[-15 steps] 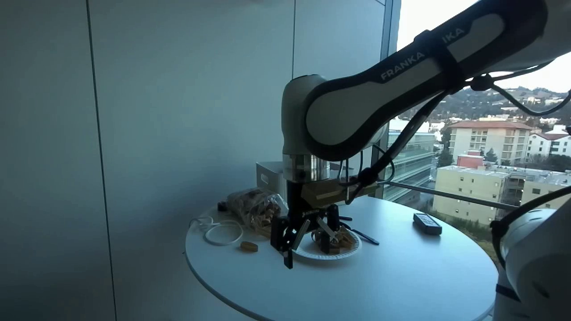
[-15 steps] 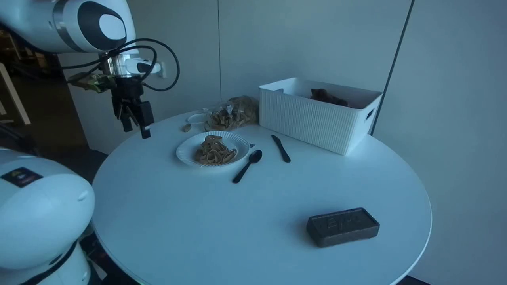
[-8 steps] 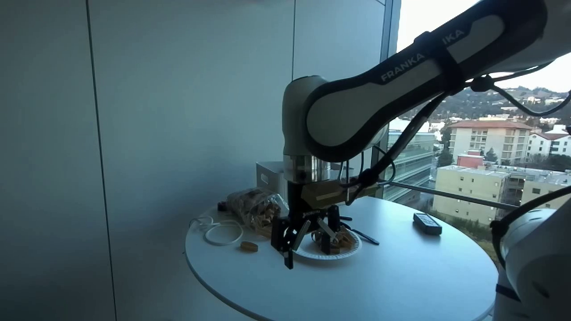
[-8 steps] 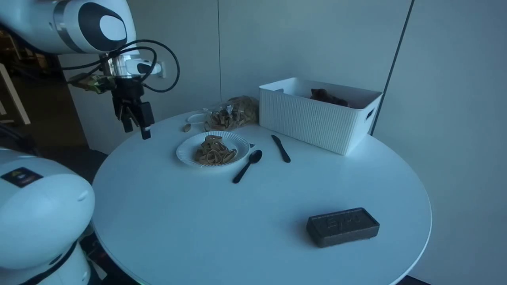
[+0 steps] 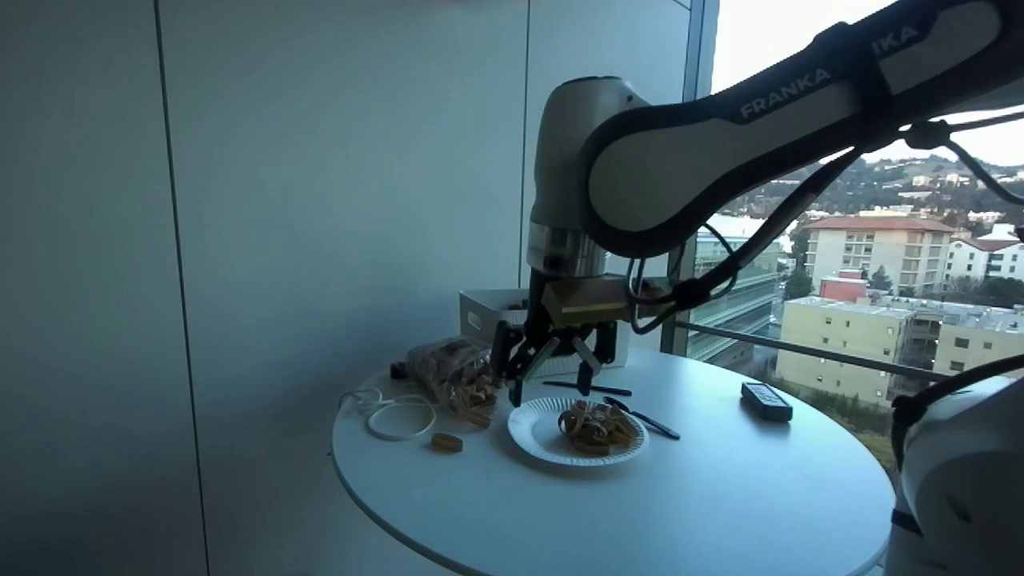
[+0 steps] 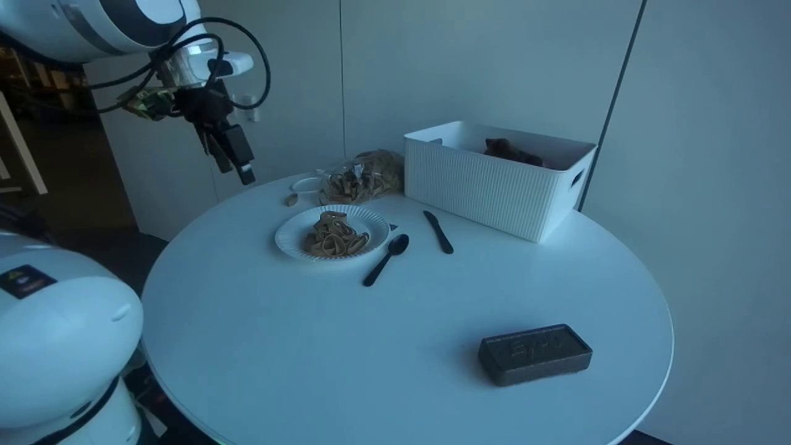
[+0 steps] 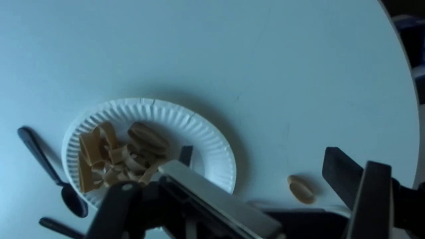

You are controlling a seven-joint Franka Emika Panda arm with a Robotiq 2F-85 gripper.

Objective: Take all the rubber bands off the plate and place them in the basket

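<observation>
Upper left in an exterior view, the gripper (image 6: 236, 173) hangs jaws spread, open air between it and the plate's rim (image 6: 283, 237).

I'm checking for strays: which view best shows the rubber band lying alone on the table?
The wrist view: the stray rubber band looks largest there, uncovered, its oval loop seen from above. Both exterior views show it uncovered but tiny, apart from the plate.

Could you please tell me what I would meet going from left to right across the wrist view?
A dark spoon, a white plate with rubber bands on it, a loose rubber band on the table.
</observation>
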